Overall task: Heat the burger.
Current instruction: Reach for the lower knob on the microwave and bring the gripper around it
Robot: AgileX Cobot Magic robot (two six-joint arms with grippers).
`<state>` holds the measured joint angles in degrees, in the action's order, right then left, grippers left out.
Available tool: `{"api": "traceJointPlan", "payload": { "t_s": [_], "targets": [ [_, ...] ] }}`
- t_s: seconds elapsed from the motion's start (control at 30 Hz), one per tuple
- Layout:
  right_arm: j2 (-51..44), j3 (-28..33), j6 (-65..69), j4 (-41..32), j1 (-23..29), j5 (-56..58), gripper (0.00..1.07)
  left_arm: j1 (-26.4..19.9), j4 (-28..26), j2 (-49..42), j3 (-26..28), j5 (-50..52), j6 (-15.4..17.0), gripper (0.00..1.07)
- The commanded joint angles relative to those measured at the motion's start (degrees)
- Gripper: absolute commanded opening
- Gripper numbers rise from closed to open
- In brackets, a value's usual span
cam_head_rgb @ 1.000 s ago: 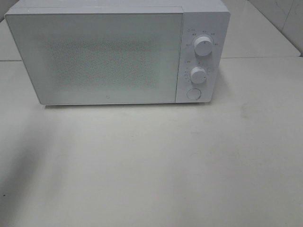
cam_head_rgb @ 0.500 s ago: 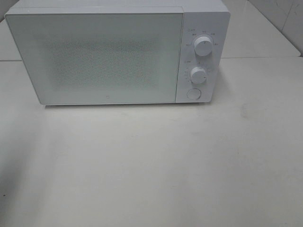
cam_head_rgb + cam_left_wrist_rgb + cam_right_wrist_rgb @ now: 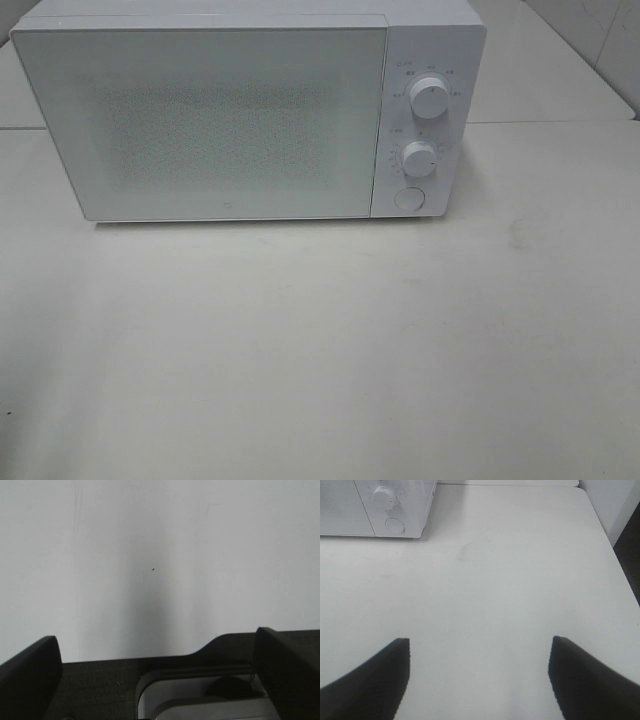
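Overhead: microwave (image 3: pixel 230 120); wrists only: left claw (image 3: pixel 155 635), right claw (image 3: pixel 480 641), spread

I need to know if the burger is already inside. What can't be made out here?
Burger: in no view; the microwave, door shut, hides its inside, high view.
Markings around the dials: too small to read, high view.
Arms: outside the high view; each wrist view shows only fingertips of the left gripper and right gripper, the rest cut off.
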<state>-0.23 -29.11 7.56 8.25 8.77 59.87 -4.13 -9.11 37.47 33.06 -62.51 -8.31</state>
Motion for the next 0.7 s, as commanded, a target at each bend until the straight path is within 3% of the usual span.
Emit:
{"api": "traceJointPlan", "payload": {
  "t_s": [0.03, 0.13, 0.23, 0.33, 0.7],
  "targets": [
    [-1.55, 0.0, 0.4, 0.23, -0.34, -0.4, 0.75, -0.17, 0.0, -5.56, -2.92, 2.58, 0.29, 0.96],
    [-1.55, 0.0, 0.4, 0.23, -0.34, -0.4, 0.75, -0.17, 0.29, -10.49, -4.47, 2.92, 1.03, 0.96],
    [-1.55, 0.0, 0.4, 0.23, -0.34, -0.4, 0.75, -0.17, 3.27, -16.44, -4.53, 3.04, 5.33, 0.96],
    [-1.55, 0.0, 0.4, 0.23, -0.34, -0.4, 0.75, -0.17, 4.64, -20.23, -4.58, 3.04, 7.16, 0.96],
    [-1.55, 0.0, 0.4, 0.23, -0.34, -0.4, 0.75, 0.0, 4.81, -33.86, -4.58, 3.15, 7.39, 0.95]
  ]
}}
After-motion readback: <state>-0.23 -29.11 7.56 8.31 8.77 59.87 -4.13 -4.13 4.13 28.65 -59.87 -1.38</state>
